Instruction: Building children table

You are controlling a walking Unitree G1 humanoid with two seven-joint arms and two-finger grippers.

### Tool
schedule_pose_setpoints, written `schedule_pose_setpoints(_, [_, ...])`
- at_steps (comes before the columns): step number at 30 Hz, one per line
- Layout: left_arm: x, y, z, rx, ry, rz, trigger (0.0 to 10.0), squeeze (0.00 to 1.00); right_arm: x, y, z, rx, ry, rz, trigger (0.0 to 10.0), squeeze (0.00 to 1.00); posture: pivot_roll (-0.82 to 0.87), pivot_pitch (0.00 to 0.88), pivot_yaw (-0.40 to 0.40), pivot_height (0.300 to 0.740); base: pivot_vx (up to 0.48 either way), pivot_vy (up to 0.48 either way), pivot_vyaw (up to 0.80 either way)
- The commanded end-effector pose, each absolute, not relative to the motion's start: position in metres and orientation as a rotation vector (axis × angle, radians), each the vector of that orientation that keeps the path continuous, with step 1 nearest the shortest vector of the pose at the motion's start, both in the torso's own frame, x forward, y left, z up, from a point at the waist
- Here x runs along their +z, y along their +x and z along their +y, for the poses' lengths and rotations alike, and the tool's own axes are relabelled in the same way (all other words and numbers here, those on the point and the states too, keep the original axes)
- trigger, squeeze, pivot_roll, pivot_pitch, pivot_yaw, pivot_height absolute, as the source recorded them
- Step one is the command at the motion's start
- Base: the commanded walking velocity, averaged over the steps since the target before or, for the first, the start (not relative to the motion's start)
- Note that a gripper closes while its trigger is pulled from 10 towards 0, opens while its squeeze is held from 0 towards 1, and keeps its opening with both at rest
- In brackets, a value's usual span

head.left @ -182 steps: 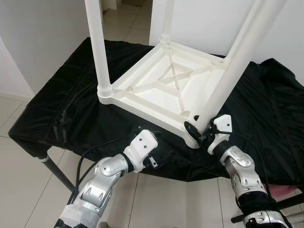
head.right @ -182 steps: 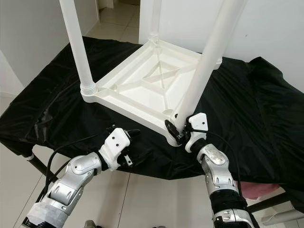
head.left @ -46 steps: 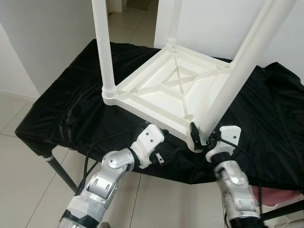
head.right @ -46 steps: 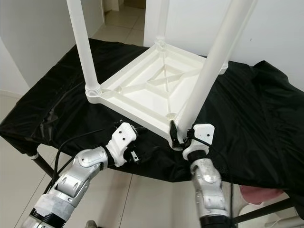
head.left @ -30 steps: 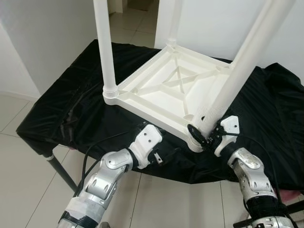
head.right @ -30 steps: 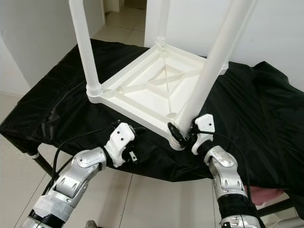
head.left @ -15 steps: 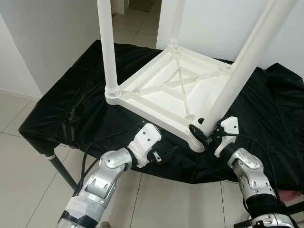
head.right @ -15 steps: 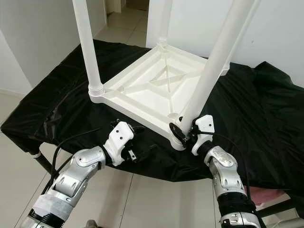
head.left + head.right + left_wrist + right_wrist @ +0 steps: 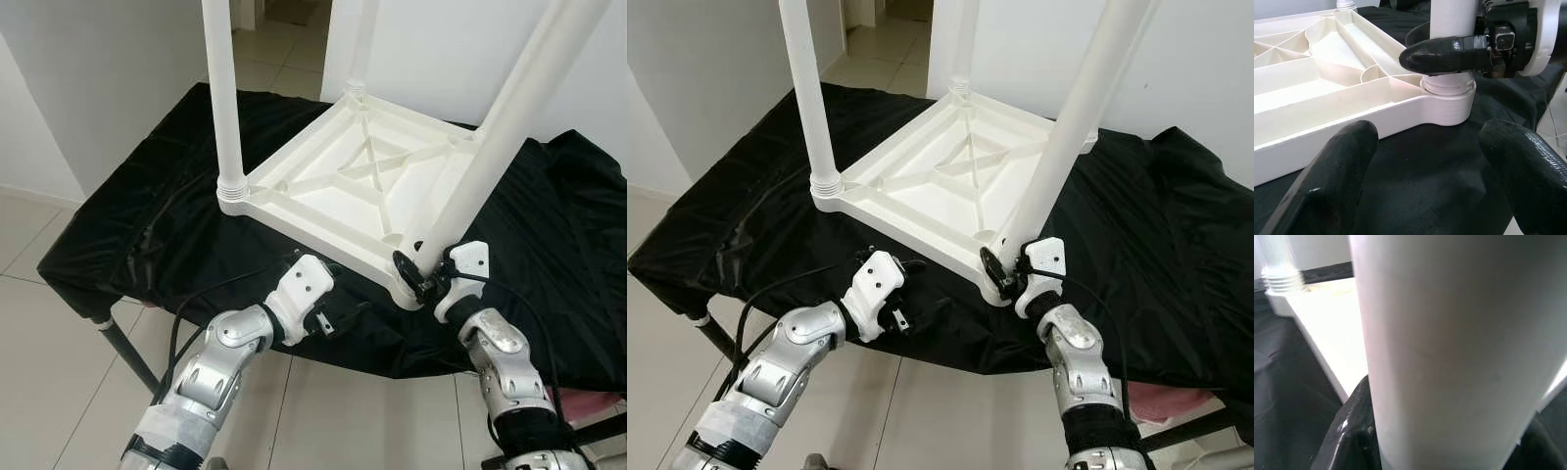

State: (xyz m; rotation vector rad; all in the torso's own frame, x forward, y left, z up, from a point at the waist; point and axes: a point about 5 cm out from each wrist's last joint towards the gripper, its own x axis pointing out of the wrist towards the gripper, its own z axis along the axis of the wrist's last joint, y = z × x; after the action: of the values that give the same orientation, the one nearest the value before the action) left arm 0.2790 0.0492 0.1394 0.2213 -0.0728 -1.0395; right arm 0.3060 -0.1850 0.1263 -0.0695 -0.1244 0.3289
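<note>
Tabletop (image 9: 343, 191): upside down on black-draped surface (image 9: 147, 225).
Right end effector (image 9: 423, 274): clamped on near leg (image 9: 480, 166) at socket.
Left end effector (image 9: 338, 318): fingers apart, idle beside.
Risk: cross-threading; tabletop sliding on cloth.

A black cloth (image 9: 147, 225) covered a stand. White walls (image 9: 88, 69) stood behind, with pale floor tiles (image 9: 39, 372) and a doorway (image 9: 265, 20) at 12 o'clock.
</note>
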Motion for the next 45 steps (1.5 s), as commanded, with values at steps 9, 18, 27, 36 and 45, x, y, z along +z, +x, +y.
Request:
schedule_pose_setpoints(9, [0.140,0.281,0.045,-0.993,0.212,-0.078,10.0,0.00,0.119,0.290,-0.190,-0.230,-0.009,-0.101,10.0,0.00,-0.01,0.084,-0.057,0.740,0.000,0.000,0.00])
schedule_pose_setpoints(18, [0.142,0.281,0.043,-0.995,0.205,-0.086,10.0,0.00,0.112,0.289,-0.142,-0.175,0.086,-0.048,10.0,0.00,-0.01,0.088,-0.058,0.740,0.000,0.000,0.00])
schedule_pose_setpoints(27, [0.144,0.279,0.044,-1.004,0.206,-0.119,10.0,0.00,0.120,0.289,-0.138,-0.129,0.070,-0.086,10.0,0.00,0.00,0.091,-0.062,0.740,0.000,0.000,0.00])
schedule_pose_setpoints(36, [0.145,0.278,0.043,-1.010,0.201,-0.124,10.0,0.00,0.127,0.283,-0.146,-0.027,0.070,-0.156,10.0,1.00,0.00,0.091,-0.066,0.740,0.000,0.000,0.00])
schedule_pose_setpoints(45, [0.144,0.278,0.046,-1.019,0.218,-0.124,10.0,0.00,0.127,0.284,-0.167,0.164,0.062,-0.152,10.0,0.00,0.00,0.091,-0.063,0.740,0.000,0.000,0.00])
